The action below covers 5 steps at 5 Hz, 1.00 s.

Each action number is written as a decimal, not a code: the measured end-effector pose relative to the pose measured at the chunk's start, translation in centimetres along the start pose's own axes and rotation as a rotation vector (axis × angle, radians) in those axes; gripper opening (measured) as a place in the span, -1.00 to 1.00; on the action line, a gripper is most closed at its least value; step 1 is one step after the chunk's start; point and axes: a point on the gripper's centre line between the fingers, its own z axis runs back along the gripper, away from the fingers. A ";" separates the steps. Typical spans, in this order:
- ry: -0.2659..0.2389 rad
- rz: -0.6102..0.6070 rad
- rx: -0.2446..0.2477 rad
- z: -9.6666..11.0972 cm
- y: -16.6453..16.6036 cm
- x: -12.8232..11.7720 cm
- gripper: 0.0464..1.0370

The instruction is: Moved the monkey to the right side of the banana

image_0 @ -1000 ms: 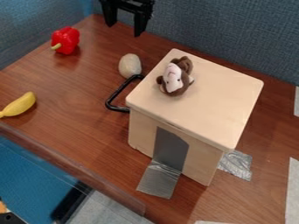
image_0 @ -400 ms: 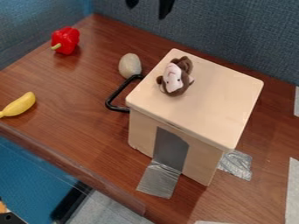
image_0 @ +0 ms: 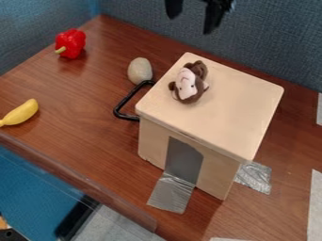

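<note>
— Where does the claw stand?

— The black two-finger gripper (image_0: 192,21) hangs near the top edge of the view, past the box's far side. Its fingers are spread well apart, with nothing between them.

— And the monkey?

— The small brown plush monkey with the pale pink face (image_0: 187,84) lies on the flat top of the pale wooden box (image_0: 220,113), towards the corner by the black bent handle (image_0: 129,101). The curved yellow toy banana (image_0: 21,113) is well apart from it, down on the brown wooden table (image_0: 82,122) at the view's left edge. The pick is probably the step in hand.

— What might spoil it?

— Height, first. If the fingers go too low, they could knock against the hard lid and shove the box. Too high, and they may pinch only loose plush, which could slip out on the way across.

— And a poor line sideways?

— One finger could push the monkey over the nearby edge, towards the handle and the smooth, pale oval object (image_0: 140,70).

— Then the placing?

— The banana lies close to the table's front border, so a careless release might nudge it or let the soft toy roll. Carried too low, the monkey could also snag on the handle.
</note>
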 end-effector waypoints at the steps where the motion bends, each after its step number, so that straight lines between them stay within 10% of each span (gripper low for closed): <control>1: 0.036 -0.057 -0.015 -1.0 -2.3 -1.2 0.94; 5: 0.194 -0.170 0.031 -4.7 -4.2 -4.8 0.87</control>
